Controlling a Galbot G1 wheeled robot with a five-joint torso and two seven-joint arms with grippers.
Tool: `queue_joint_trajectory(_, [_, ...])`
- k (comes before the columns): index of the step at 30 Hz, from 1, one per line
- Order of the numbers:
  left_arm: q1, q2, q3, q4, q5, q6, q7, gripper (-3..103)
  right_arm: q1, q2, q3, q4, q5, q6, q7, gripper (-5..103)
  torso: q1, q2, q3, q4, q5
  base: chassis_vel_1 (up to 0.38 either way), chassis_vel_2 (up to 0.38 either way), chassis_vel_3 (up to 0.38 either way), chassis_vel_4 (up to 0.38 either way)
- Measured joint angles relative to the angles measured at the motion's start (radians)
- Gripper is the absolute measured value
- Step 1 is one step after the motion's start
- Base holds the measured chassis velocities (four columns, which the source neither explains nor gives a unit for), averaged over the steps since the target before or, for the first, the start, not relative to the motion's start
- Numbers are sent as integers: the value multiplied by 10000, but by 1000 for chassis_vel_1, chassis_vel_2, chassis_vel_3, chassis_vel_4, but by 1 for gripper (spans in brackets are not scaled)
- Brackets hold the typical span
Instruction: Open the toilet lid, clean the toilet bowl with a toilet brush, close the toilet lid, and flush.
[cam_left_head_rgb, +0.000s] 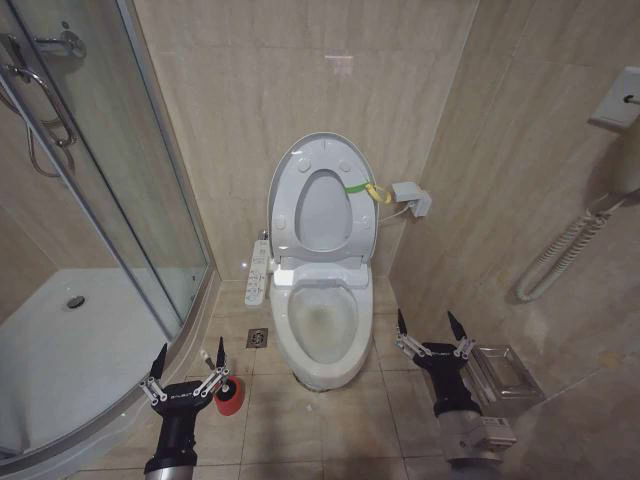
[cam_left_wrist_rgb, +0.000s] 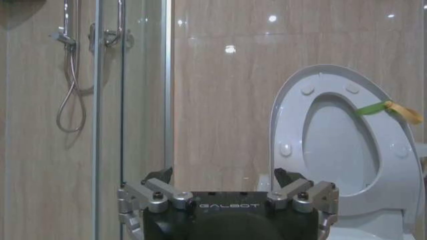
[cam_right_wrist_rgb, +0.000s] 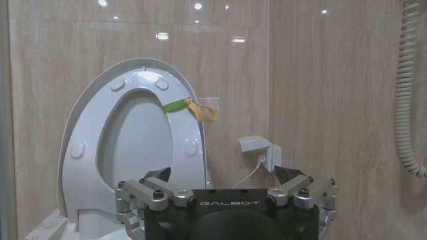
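The toilet lid stands upright against the back wall with the seat ring raised against it. A yellow-green band is tied at its edge. Below, the toilet bowl lies uncovered, with its button panel on one side. My left gripper hovers open and holding nothing at the lower left, next to a red holder cup. My right gripper is open and holds nothing, low to the right of the bowl. The toilet brush stands in the cup. The lid rises beyond each gripper.
A curved glass shower enclosure closes off the left side. A floor drain sits beside the bowl. A metal rack and a coiled cord line the right wall. A socket box hangs by the lid.
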Motion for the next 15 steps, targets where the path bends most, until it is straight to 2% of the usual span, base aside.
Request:
queue_joint_trajectory(6, [-34, 85, 8, 36, -5, 90, -69, 99, 0, 0, 0, 0, 0, 0, 0, 100, 0, 0, 0, 0, 0, 0, 0, 0, 0])
queue_joint_trajectory(15, [-11, 243, 9, 161, 29, -132, -23, 100, 0, 0, 0, 0, 0, 0, 0, 100, 0, 0, 0, 0, 0, 0, 0, 0, 0])
